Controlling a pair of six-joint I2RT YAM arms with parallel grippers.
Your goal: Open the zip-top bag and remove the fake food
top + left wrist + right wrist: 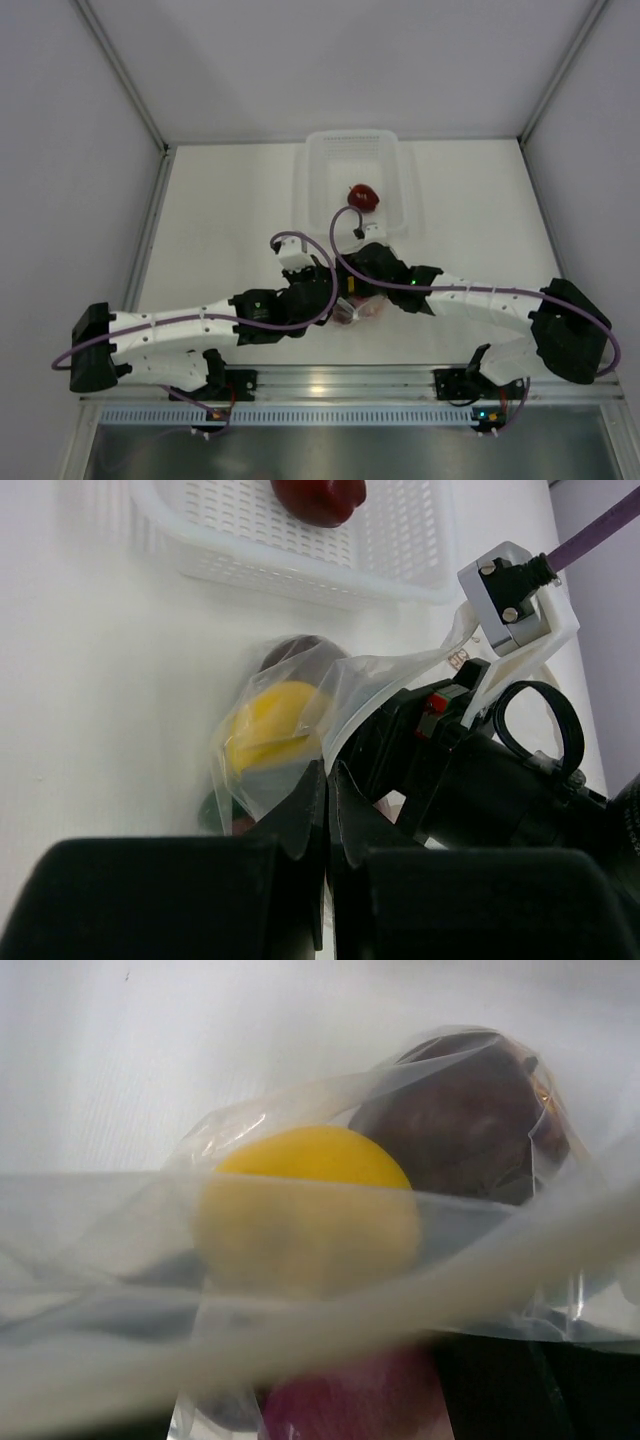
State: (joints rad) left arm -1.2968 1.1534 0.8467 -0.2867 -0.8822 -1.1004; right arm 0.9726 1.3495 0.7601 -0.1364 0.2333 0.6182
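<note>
Clear, crumpled plastic makes up the zip-top bag. From above it is seen on the white desk, wedged between the left hand and the right hand. Beyond both hands a white mesh basket is seen, with a dark red bell pepper inside.

From the left wrist, the left hand's fingers are seen narrowed to a slit, with a fold of the bag pinched between them. Just ahead of the fingertips the bag bulges around a yellow pear, and a dark rounded piece is seen beyond it. The bag's upper edge is drawn rightward to the right hand, which is open.

From the right wrist, blurred film is stretched across the view. The pear is seen behind it, with the dark piece up-right and a pinkish piece below. The fingers are hidden.
</note>
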